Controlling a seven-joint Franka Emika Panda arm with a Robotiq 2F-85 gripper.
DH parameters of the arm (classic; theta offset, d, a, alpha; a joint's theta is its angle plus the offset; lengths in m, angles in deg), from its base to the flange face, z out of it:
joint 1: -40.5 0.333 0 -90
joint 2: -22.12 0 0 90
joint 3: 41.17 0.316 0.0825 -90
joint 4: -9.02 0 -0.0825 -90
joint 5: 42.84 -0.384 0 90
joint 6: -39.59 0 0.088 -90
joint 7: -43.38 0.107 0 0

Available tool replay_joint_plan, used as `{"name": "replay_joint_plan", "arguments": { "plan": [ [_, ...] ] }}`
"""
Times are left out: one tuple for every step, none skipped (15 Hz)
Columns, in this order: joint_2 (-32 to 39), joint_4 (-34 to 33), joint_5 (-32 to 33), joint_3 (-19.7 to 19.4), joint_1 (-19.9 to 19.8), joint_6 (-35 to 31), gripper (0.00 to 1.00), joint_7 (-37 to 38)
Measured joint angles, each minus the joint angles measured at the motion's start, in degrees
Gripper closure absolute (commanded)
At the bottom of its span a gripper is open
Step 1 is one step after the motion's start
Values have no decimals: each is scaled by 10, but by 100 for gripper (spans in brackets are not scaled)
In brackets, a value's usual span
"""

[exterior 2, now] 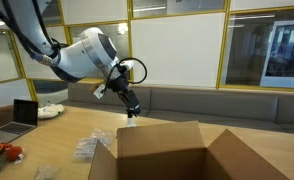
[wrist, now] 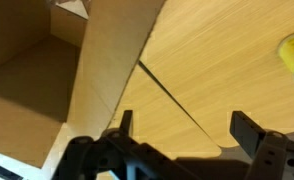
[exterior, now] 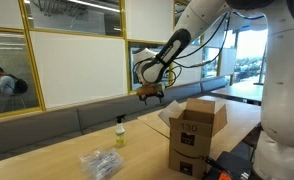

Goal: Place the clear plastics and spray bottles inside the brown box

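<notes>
1. Gripper (exterior: 150, 96) spread wide, empty, hangs in the air above table (exterior: 147, 150)
2. Bottle (exterior: 119, 133) stands upright on table, well apart from box (exterior: 195, 130)
3. Plastics (exterior: 102, 163) lie on table near bottle, outside box
4. Box flaps open, inside partly visible
5. Wrist view: box left, bottle at right edge

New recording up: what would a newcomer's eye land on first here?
The tall brown cardboard box with open flaps dominates the wooden table. The white robot arm hangs above the table beside it, its black gripper open and empty. Further along the table sit a small clear spray bottle of yellowish liquid and a crumpled bundle of clear plastic film.
</notes>
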State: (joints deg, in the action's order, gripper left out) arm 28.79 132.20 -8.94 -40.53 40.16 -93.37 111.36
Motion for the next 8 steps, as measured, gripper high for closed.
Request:
{"name": "replay_joint_plan", "arguments": {
  "plan": [
    [18, -12, -17, 1, 6, -14, 0, -6],
    [35, -23, -35, 4, 14, -28, 0, -15],
    [52, -33, -55, 7, 21, -43, 0, -24],
    [66, -41, -75, 10, 29, -57, 0, -34],
    [79, -48, -95, 14, 39, -69, 0, -43],
    [90, -54, -115, 18, 48, -82, 0, -54],
    [100, -60, -137, 23, 56, -93, 0, -67],
    [109, -64, -160, 29, 65, -103, 0, -80]
  ]
}}
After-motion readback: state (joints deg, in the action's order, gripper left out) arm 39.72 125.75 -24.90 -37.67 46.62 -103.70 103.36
